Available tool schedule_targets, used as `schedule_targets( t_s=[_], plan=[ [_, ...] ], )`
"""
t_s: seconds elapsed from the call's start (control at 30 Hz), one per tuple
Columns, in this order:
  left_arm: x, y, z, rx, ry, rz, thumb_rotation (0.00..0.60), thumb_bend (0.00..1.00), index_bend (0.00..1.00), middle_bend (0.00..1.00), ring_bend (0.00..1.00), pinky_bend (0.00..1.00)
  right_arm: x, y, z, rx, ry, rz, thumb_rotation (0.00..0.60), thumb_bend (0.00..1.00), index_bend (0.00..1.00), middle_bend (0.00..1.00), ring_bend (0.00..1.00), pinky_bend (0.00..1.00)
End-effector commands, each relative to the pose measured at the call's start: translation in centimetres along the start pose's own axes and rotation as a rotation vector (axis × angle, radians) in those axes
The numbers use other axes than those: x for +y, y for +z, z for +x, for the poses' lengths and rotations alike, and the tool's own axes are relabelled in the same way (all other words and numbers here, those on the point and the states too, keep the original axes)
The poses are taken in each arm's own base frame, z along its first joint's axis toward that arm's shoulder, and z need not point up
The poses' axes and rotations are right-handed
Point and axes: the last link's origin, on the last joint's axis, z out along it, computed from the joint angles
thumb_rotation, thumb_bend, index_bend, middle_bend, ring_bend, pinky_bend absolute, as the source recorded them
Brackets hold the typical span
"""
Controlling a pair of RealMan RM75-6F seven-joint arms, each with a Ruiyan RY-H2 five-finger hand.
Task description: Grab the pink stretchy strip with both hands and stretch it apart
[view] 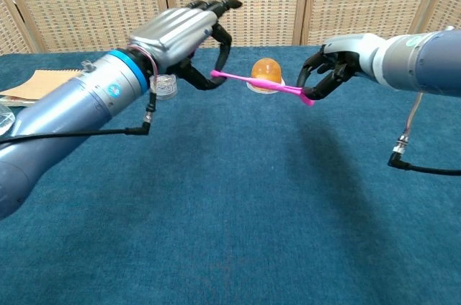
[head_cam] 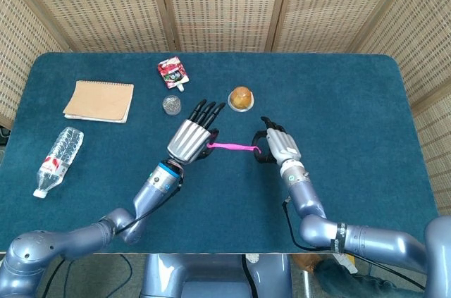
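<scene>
1. Woven cane screens behind, and a table covered in dark blue cloth in front of them.
2. Pink stretchy strip pulled out into a thin, nearly straight line, held up above the middle of the table, between the two hands.
3. Left end of the strip pinched by the left hand, thumb against a finger; other fingers extended, pointing away from the robot.
4. Right end pinched by the right hand, fingers curled in around it; in the chest view a short pink tip showing below this hand.
5. Seen from the chest view, strip sloping slightly down from the left hand toward the right one.
6. Hands now well apart, each clamped on its own end of the strip.
7. Just behind the strip, an orange round object on a small clear base.
8. Farther left, a small clear round lid, and beyond it a red and white pouch with a white spout.
9. Near the left edge, a tan notebook lying flat, and closer to the robot a clear plastic bottle on its side, with a red label.
</scene>
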Motion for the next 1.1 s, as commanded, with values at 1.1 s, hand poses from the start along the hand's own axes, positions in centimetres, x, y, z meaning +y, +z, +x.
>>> schedule_targets(
  t_s=[1.1],
  plan=[
    [-19.6,-8.0,13.4,0.177,0.197,0.390,0.600,0.56,0.84,0.00,0.00,0.00,13.5,-3.6,8.8,0.171,-0.038,-0.222,0.600,0.67,0.80,0.08,0.00,0.00]
  ],
)
